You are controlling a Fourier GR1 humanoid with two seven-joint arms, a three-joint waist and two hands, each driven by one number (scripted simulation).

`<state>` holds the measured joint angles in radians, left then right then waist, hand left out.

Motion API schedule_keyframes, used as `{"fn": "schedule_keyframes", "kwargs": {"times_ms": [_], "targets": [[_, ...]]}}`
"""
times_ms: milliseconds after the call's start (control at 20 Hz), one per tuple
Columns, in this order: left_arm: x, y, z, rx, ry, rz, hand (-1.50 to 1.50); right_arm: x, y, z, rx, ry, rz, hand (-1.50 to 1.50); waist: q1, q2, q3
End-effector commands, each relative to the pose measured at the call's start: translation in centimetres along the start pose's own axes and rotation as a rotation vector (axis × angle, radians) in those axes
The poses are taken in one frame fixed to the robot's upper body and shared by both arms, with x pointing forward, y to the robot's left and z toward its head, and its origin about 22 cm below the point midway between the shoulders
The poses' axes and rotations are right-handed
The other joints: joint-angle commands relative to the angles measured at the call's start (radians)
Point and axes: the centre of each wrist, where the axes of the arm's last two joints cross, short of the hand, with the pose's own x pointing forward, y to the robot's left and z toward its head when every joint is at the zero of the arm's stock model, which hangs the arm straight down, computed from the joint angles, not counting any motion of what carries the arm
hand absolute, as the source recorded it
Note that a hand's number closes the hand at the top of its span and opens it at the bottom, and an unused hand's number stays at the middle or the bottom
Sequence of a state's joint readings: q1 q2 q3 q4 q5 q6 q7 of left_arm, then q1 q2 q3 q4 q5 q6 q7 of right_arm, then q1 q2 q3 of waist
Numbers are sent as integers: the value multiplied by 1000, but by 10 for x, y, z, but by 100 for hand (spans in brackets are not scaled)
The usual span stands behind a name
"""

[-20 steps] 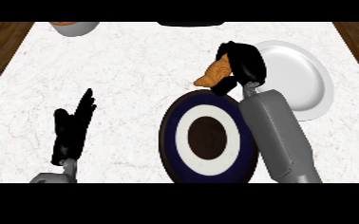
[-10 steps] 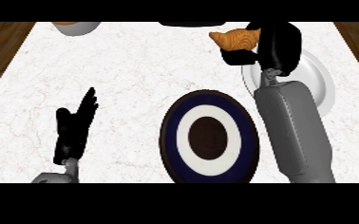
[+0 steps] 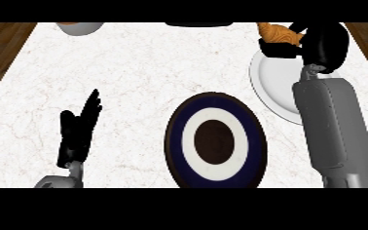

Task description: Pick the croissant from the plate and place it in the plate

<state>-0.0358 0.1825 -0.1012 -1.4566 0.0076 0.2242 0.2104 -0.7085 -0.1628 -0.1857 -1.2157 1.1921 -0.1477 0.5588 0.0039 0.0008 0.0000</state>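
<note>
Marble counter [image 3: 144,68] fills most of our view, with brown wood showing at its 9 and 3 o'clock edges. Next in size we see the dark blue plate [image 3: 215,141] with white ring and dark centre, lying at about 6 o'clock. At 3 o'clock lies the white plate [image 3: 269,85], partly covered by our right forearm [image 3: 330,126], which runs up from the lower edge. Our right hand [image 3: 320,44] sits at roughly 2 o'clock, above the white plate's far rim, its fingers curled round the croissant [image 3: 279,34]. The croissant shows at the hand's 9 o'clock side; its long axis runs roughly from 11 toward 4 o'clock, the free tip pointing toward 11, the other end hidden in the fingers. Our left hand [image 3: 79,129] rests at 8 o'clock, fingers straight and relaxed, pointing toward 1 o'clock, holding nothing. A grey bowl [image 3: 79,28] is cut by the top edge at 11 o'clock, and a dark object [image 3: 200,24] sits at 12 o'clock, too clipped for us to identify. Compared with half a second ago, our right hand and the croissant have shifted further toward 3 o'clock, so more of the white plate's near-centre side is uncovered; the left hand and both plates are where they were.
</note>
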Motion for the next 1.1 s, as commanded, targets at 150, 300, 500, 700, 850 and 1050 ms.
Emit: {"fn": "schedule_keyframes", "kwargs": {"times_ms": [150, 300, 500, 700, 850, 1050], "targets": [[15, 2, -7, 6, -18, -3, 0, -49, 17, -32, 42, 61, 48, 150, 7, 2, 0], [5, -2, -2, -22, -1, 4, 0, -78, 26, -40, 113, 111, 74, 150, 12, 5, 1], [8, 8, -10, -8, -5, -13, 0, -97, 33, -41, 292, 121, 46, 150, 5, 4, 1], [0, 5, -6, -10, -4, -3, 0, -101, 52, -36, 472, 178, 70, 150, 9, 5, 0], [-3, 19, -12, -8, -26, -17, 0, -128, 49, -45, 516, 197, 44, -150, 13, 7, 1], [0, -13, -7, -4, 4, -6, 0, -140, 43, -51, 533, 74, -15, -150, 11, 5, 1]]}}
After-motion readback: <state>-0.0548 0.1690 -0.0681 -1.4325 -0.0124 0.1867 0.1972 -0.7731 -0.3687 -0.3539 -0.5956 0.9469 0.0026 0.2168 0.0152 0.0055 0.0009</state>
